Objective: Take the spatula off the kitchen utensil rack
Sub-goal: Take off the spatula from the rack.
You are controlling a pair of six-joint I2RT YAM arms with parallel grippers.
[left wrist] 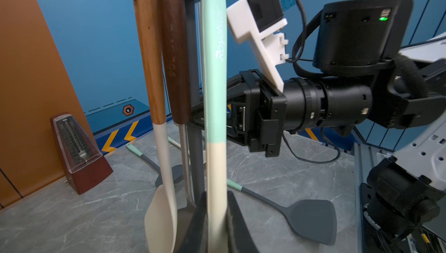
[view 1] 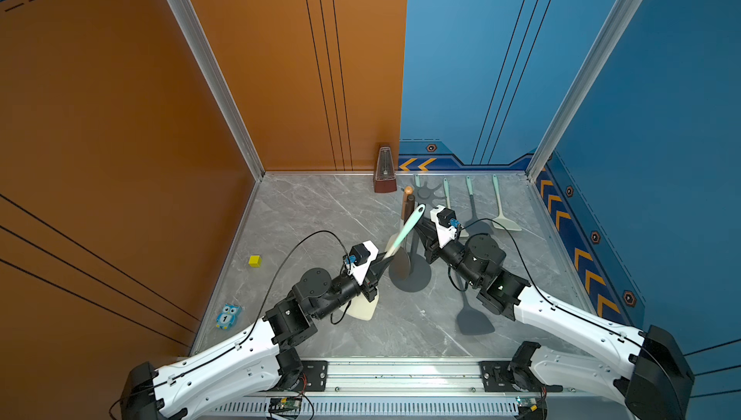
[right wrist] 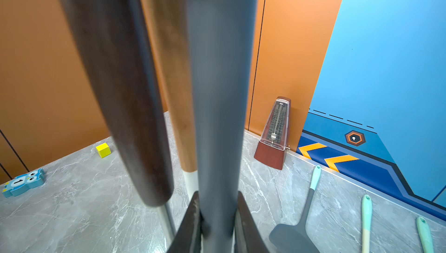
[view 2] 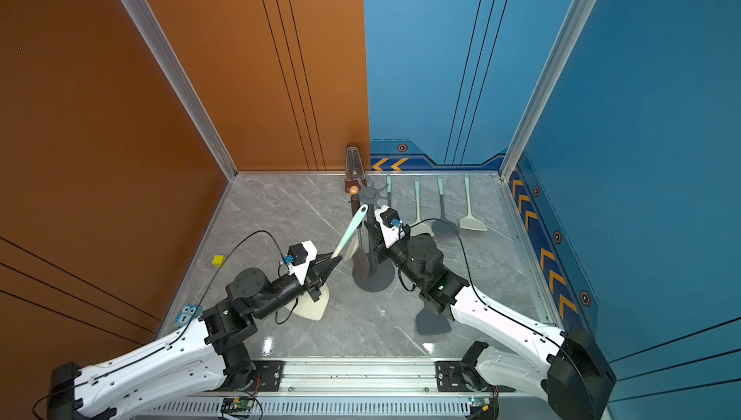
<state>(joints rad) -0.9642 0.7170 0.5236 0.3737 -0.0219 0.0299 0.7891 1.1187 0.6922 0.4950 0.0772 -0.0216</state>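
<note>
A: So, where does the mint-green and cream silicone spatula [view 1: 404, 233] sit?
B: Tilted beside the dark grey matte utensil rack [view 1: 417, 279], its looped end near the star-shaped crown [view 1: 431, 194]. I cannot tell whether it hangs on a prong.
A: And the left gripper [left wrist: 217, 215]?
B: Clenched on the spatula's cream neck.
A: The right gripper [right wrist: 217, 218]?
B: Clamped around the rack's slim pole [right wrist: 217, 94], beside two wooden-handled utensils [left wrist: 147, 46] hanging there. The rack stands upright on the grey marbled table [view 1: 320, 217].
</note>
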